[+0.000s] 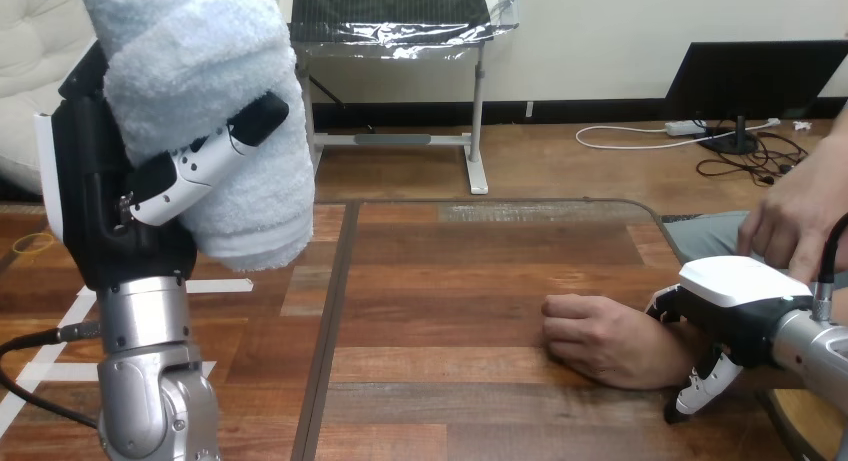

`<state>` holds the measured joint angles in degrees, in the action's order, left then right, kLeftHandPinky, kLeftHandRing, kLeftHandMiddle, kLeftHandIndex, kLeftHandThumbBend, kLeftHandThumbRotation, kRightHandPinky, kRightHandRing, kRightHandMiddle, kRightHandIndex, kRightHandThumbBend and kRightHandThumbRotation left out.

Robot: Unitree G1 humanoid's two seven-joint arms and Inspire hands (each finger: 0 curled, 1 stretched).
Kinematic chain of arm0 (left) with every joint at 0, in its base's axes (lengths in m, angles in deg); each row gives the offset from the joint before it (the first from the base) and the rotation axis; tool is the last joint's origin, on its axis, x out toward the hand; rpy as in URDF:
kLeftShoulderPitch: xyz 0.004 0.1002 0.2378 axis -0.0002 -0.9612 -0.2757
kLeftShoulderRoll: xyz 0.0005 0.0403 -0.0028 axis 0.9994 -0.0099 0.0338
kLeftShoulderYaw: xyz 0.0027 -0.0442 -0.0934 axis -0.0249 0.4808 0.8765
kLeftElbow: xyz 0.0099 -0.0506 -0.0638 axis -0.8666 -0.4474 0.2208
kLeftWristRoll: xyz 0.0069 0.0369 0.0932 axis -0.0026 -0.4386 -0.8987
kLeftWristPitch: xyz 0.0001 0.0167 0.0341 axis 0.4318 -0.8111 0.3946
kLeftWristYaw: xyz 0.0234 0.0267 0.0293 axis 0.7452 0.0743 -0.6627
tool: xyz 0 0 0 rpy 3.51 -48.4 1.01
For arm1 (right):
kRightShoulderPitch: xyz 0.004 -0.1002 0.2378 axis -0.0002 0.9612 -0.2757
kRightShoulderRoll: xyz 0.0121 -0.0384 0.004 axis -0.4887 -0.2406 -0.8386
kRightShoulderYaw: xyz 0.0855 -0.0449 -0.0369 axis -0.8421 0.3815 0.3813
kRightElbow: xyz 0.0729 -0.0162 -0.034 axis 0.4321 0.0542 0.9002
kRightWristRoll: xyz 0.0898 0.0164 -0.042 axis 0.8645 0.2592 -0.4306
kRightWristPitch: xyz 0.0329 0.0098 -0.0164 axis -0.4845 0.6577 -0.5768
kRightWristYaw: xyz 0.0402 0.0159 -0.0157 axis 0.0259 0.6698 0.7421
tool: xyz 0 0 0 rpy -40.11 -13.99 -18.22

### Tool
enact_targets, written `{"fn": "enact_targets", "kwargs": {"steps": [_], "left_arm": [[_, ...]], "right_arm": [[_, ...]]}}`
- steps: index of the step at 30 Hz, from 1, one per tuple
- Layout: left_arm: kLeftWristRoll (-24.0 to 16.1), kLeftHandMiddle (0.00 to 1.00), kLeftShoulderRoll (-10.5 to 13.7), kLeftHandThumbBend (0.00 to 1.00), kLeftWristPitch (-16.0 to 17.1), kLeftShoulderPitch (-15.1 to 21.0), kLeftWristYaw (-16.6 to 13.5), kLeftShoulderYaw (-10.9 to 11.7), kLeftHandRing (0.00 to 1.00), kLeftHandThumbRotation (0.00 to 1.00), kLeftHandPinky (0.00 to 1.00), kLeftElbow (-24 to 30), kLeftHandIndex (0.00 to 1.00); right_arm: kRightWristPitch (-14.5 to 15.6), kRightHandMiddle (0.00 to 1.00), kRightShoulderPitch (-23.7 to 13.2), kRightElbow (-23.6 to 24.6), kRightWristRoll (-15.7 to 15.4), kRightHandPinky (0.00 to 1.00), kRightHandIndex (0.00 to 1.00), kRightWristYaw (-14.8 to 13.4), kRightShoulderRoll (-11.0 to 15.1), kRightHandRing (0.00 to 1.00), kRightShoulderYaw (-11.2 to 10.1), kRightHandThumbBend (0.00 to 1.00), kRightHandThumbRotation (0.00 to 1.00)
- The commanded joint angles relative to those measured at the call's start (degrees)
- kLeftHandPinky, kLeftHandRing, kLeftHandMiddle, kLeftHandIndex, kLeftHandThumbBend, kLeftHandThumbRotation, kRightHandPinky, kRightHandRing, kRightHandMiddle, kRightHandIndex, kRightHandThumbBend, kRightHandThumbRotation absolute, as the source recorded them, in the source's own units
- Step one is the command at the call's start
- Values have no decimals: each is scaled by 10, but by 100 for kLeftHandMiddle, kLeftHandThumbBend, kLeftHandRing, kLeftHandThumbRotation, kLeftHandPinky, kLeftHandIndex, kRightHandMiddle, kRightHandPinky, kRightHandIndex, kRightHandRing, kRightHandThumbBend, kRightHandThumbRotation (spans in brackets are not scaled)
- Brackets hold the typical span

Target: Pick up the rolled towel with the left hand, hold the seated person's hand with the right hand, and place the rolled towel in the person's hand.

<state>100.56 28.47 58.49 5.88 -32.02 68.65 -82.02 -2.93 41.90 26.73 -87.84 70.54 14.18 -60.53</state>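
Gripping the pale blue rolled terry towel [215, 111] high over the left of the wooden table [450, 281], the left hand [95, 191] wraps its fingers round the roll's middle; soft and light, it should squash, not slip. The right hand [745, 291] curls its fingers round the person's wrist [668, 353].

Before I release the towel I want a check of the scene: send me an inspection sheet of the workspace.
surface: wooden table, planks with a dark seam.
job's things: rolled towel held up at the view's left; the person's hand on the table lies fisted, knuckles up.
clutter: white tape marks at the left.
hands: left hand up, thumb curled round the towel; right hand over the person's wrist, fingers curled round it.
cables: a black one by the left arm, over the table.
surroundings: the person's hand at the view's right edge touches the right hand's back.
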Motion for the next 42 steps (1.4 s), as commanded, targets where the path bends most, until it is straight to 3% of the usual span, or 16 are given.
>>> {"fn": "enact_targets", "kwargs": {"steps": [1,42], "left_arm": [[-3,34,4,54,9,28,2,-2,28,0,22,28,39],[-3,34,4,54,5,29,-1,-1,27,0,22,29,39]], "right_arm": [[5,76,-12,10,-1,52,75,-7,8,73,-7,91,21],[1,75,-15,4,-6,51,74,-15,6,71,-7,92,22]]}}
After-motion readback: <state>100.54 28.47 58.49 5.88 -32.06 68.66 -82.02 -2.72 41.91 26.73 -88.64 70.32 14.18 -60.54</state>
